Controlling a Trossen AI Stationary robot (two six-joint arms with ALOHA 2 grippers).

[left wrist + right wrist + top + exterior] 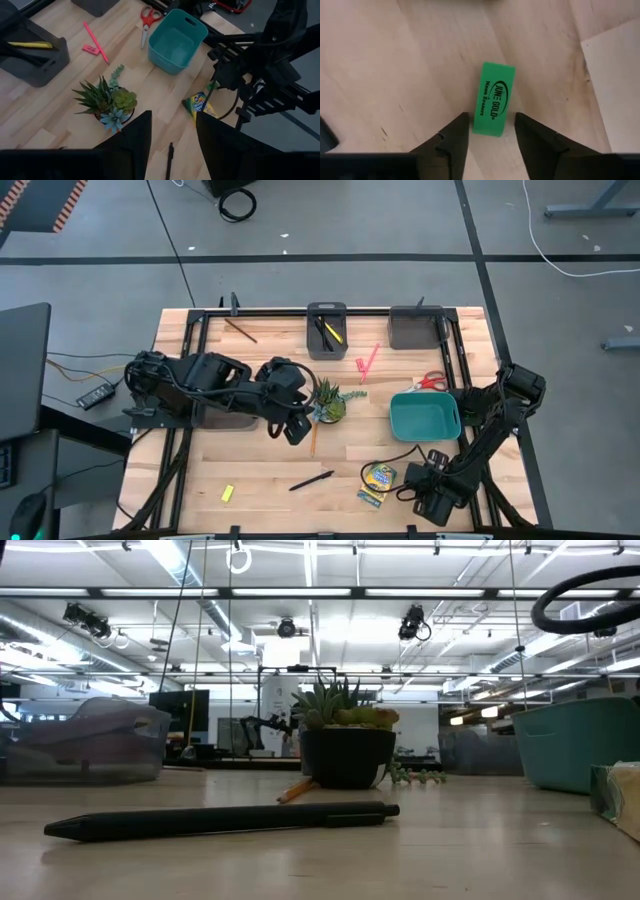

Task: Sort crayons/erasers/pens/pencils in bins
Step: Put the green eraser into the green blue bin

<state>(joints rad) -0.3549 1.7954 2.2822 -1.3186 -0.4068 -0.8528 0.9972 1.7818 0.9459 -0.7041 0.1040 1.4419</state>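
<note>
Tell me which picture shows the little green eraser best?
The right wrist view: the green eraser fills the middle, its printed label readable, just ahead of the right hand. The high, low and left wrist views don't clearly show it.

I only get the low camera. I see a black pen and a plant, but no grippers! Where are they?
Observer: The right gripper is down over a green eraser, with its fingers open on either side of the eraser's end.
Operator: And the other one?
Observer: The left gripper hangs open and empty beside the plant.
Operator: Is anything in the teal bin?
Observer: No, the teal bin is empty inside.
</note>
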